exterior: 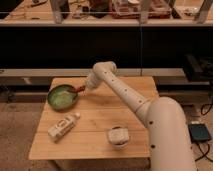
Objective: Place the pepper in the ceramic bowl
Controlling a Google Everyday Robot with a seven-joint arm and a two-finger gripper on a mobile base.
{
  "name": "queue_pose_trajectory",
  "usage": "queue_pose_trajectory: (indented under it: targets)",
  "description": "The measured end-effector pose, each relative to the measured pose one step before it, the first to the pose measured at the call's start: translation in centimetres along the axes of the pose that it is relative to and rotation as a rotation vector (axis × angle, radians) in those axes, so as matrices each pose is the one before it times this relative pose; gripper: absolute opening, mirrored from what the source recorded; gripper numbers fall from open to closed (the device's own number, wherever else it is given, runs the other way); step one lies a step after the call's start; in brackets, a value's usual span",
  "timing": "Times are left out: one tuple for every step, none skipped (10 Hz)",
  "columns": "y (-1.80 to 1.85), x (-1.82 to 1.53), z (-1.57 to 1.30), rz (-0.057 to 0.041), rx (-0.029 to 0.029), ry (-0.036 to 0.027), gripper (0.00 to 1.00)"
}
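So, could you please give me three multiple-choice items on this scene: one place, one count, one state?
1. The gripper is: A over the white bowl; B at the green ceramic bowl's right rim; C beside the cream labelled bottle.
2. Bowls on the wooden table: A two; B one; C four.
3. The cream labelled bottle: A stands upright; B sits in a bowl; C lies on its side.
B, it meets the red pepper there; A, one green, one white; C, it lies flat.
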Motion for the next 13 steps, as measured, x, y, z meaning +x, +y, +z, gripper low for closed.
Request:
queue_pose_trajectory:
  targets:
    - [0.64,1.524,0.678,-0.01645,0.002,0.02305,0.0]
    - [0.484,1.213,0.565,-0.01374,0.00191,0.01885,0.0]
    - [0.34,0.976,0.535,-0.01188,0.00318,0.01526,0.0]
    - [0.332,1.499,0.987,-0.01941,0.00878,0.02213,0.0]
    - [0.099,1.115,0.939,-0.0168,0.0111,0.01557,0.0]
    - [0.16,0.611,0.409,-0.00952,0.00241,0.00511,0.0]
    - [0.034,-0.149,-0.076,0.00219,-0.00127,-0.00059,0.0]
    - [0.051,-0.179,-0.161,0.00254,-0.00223,-0.00083,0.01]
    - [-0.049,0.204,0.166,-0.00267,0.00236,0.00104,0.01]
    - [-0.029,0.125,0.1,-0.00098,0.00128,0.00139,0.01]
    - [-0.043,-0.118,0.015,0.0015,0.00032,-0.00067,0.01]
    - [0.034,-0.153,-0.148,0.00171,-0.00193,-0.00079,0.01]
    - [-0.023,-0.016,0.032,-0.00038,0.0005,-0.00013,0.01]
